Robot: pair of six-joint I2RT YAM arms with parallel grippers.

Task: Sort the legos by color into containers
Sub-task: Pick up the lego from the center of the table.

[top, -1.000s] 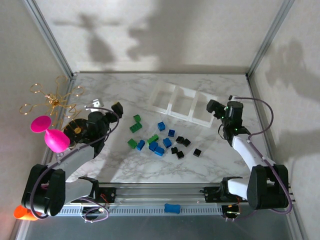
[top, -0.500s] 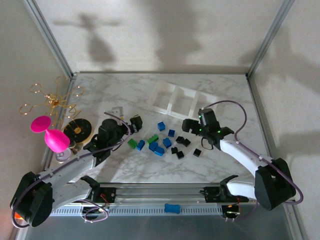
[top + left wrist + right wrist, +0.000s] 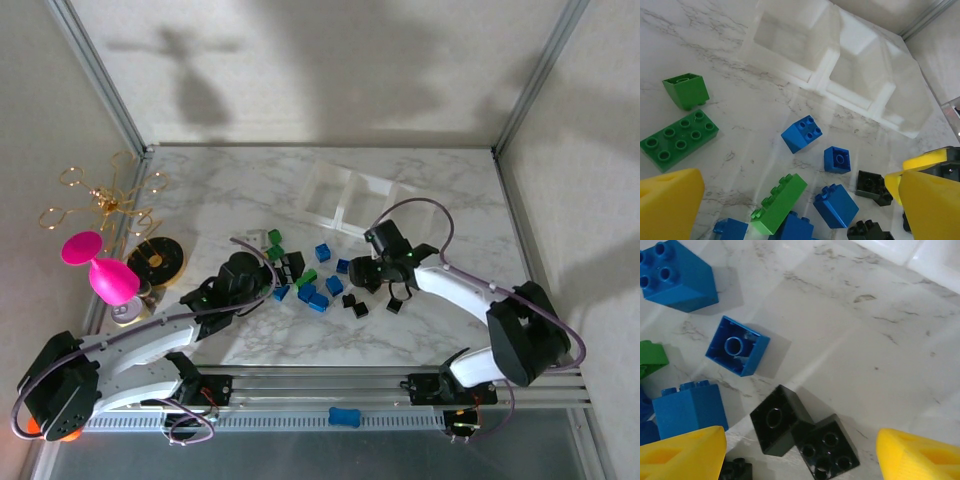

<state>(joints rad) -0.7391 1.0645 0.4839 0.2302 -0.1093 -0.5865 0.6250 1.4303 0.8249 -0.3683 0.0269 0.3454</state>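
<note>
Both arms reach toward the middle of the table (image 3: 225,190); left gripper (image 3: 288,266) hangs higher, right gripper (image 3: 362,272) low, jaws spread wide.

Legos (image 3: 801,133) loosely scattered; open marble gap (image 3: 765,102) b4 containers (image 3: 823,70).

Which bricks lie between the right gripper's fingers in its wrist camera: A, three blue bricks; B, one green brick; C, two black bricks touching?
C: two black bricks rest against each other between the spread yellow fingers of the right gripper.
</note>
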